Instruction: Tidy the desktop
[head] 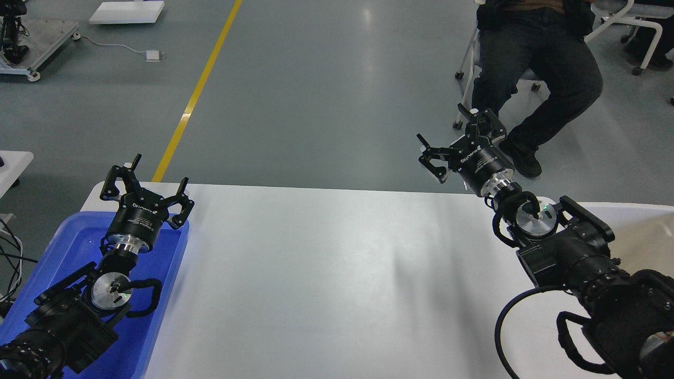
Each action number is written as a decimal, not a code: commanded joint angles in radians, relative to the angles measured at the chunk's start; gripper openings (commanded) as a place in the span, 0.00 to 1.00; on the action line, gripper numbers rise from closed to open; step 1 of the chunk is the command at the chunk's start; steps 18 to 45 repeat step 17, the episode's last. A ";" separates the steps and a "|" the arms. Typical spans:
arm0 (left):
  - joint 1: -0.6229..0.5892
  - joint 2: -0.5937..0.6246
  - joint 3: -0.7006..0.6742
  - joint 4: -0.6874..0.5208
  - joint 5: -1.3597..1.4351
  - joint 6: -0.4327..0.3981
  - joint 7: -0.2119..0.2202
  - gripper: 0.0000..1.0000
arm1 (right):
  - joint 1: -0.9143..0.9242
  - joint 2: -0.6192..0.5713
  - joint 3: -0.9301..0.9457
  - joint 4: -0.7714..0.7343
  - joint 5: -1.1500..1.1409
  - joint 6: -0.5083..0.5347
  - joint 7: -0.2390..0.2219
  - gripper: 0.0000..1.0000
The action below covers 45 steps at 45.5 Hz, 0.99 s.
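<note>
The desktop runs long left to right; left gripper and right gripper (lettering unreadable) gape, holding nothing.

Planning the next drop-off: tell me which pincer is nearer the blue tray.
Left. The left pincer hangs open over the blue tray's far end; the right pincer is open far across the desktop, beyond its far right edge.

The desktop is a wide, smooth white slab with rounded corners, lying flat.
</note>
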 commanded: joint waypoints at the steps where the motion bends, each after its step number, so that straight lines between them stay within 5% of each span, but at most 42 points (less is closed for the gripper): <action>1: 0.000 0.000 0.000 0.000 0.000 0.000 0.000 1.00 | -0.085 0.031 0.037 0.004 0.002 0.044 0.001 1.00; 45: 0.000 0.000 0.000 0.000 0.000 0.000 0.000 1.00 | -0.132 0.031 0.084 0.004 0.002 0.062 0.001 1.00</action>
